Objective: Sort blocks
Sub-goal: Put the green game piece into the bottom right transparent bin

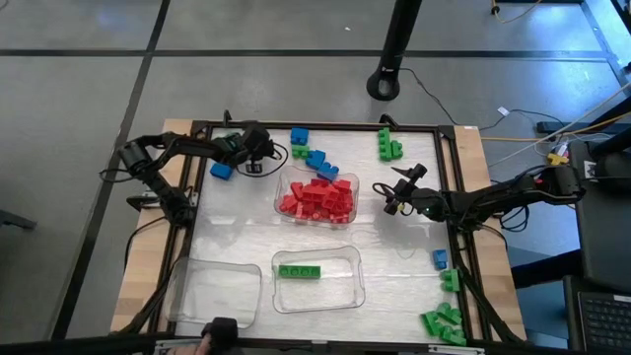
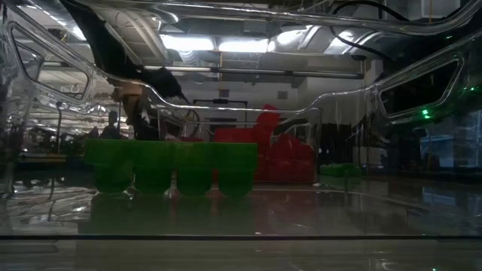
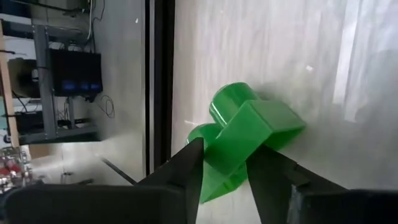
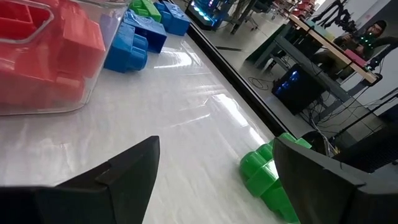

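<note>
The left gripper [image 3: 225,177], at the upper left of the high view near the table's far frame rail, has its fingers narrowed onto a green chunky plastic block [image 3: 245,140] lying on the white tabletop [image 3: 292,56]. Only the left wrist view shows this contact. The right gripper [image 1: 392,190], beside the clear plastic tray of red blocks [image 1: 316,197], stands wide and holds nothing, with bare tabletop beneath it.

My table [image 1: 237,222] is pale and glossy. On it sit three clear trays [image 1: 315,278] and loose blocks [image 1: 314,158]. No more lie beyond its far edge.
</note>
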Controlling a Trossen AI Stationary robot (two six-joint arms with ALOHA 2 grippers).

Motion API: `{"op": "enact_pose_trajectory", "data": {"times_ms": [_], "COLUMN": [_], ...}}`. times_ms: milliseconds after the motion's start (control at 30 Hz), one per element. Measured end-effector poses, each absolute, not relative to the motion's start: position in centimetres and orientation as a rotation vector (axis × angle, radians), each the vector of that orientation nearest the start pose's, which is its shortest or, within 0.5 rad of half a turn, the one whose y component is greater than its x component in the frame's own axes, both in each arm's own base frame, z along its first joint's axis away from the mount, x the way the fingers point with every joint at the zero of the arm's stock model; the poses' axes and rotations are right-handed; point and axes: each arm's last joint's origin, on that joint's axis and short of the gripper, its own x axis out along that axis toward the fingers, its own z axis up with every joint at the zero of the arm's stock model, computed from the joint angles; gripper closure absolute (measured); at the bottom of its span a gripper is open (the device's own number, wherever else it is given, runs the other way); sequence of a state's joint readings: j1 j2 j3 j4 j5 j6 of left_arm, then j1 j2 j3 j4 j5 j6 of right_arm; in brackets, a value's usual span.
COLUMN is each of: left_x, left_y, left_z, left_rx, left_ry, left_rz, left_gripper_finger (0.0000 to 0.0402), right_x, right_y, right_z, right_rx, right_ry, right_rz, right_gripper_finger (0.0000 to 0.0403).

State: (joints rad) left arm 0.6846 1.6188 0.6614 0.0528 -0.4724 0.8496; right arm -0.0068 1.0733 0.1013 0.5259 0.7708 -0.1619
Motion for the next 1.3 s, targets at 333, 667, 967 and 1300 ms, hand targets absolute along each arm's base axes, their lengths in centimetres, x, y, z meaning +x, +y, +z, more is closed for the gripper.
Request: {"op": "enact_pose_trajectory", "data": {"times_ms": [333,667,967,1300], "left_x": [21.4,22.0,22.5,20.7], "left_y": [19.2,18.6,15.2,8.7], "left_z": [12.3,12.7,17.5,25.6], "left_rx": [0.629,0.659,0.721,0.55], "left_ry": [1.311,1.288,1.159,0.668], "left_rz": [0.613,0.624,0.697,0.706], "left_gripper_finger": [0.0384,0.0397,0.04,0.04], "right_x": [16.1,16.1,16.1,16.1], "right_y": [-2.1,-2.1,-2.1,-2.1], "right_z": [12.9,12.9,12.9,12.9], "right_rx": [-0.323,-0.323,-0.323,-0.321], "right_ry": [0.487,0.487,0.488,0.483], "right_rz": [-0.735,-0.736,-0.733,-0.735], "right_gripper_finger": [0.0091,0.0091,0.0091,0.0091]}}
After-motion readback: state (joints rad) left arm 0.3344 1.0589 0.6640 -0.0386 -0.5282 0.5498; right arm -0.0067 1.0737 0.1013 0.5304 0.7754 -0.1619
